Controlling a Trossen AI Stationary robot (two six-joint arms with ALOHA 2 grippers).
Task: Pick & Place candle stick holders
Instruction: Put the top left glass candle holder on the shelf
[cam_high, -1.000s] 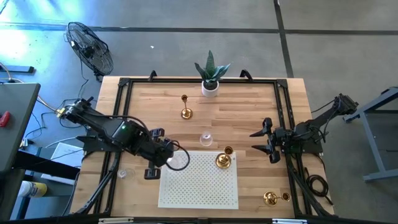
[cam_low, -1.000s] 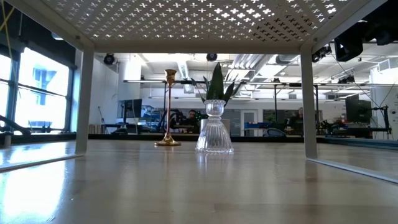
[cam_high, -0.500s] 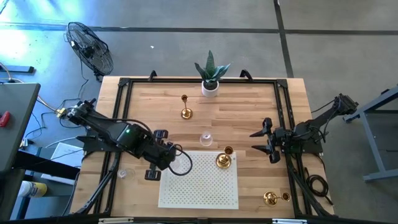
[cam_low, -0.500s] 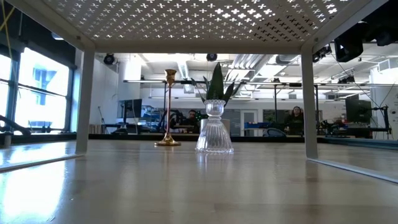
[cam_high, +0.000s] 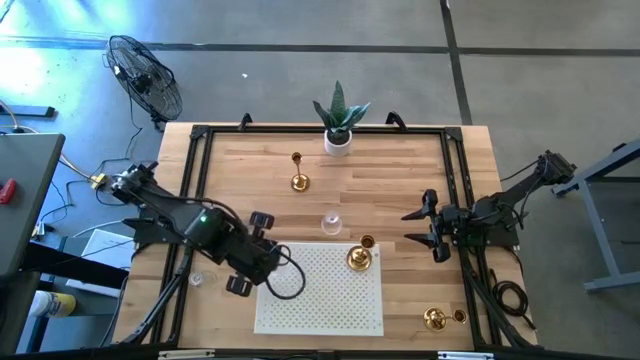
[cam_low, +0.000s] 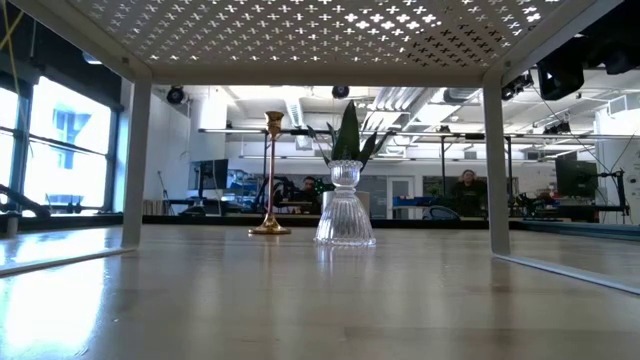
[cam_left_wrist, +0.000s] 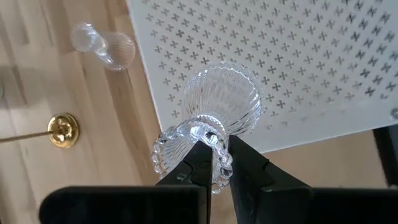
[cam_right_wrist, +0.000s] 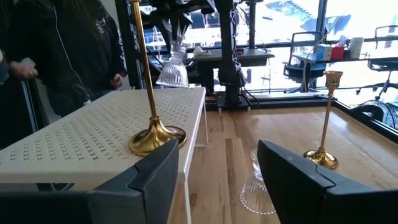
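Observation:
My left gripper (cam_high: 274, 268) is over the left part of the white perforated shelf (cam_high: 340, 310) and is shut on a clear glass candle holder (cam_high: 287, 281). The holder also shows in the right wrist view (cam_right_wrist: 173, 67). One gold holder (cam_high: 358, 258) stands on the shelf. A second (cam_high: 298, 176) stands on the table at the far side. A third (cam_high: 434, 318) is at the near right. Another clear glass holder (cam_high: 330, 222) stands on its base on the table, and one more (cam_high: 197, 280) is at the left edge. My right gripper (cam_high: 424, 226) waits open at the right. My left gripper pinches the glass holder's ribbed upper end (cam_left_wrist: 186, 142) between its two fingers (cam_left_wrist: 200, 163). The fingers come from above, slanting down. The holder hangs below them with its flared base (cam_left_wrist: 222, 101) down over the shelf, a little tilted. Whether the base touches the shelf, I cannot tell.
A white pot with a green plant (cam_high: 339, 130) stands at the far edge. A black frame (cam_high: 195, 170) runs around the tabletop. The low view looks under the shelf at the far gold holder (cam_low: 272, 175) and the glass holder (cam_low: 345, 205). People stand in the room beyond.
My left gripper has held the glass holder nearly in place, over the left part of the shelf, staying shut on it. It has also turned slightly.

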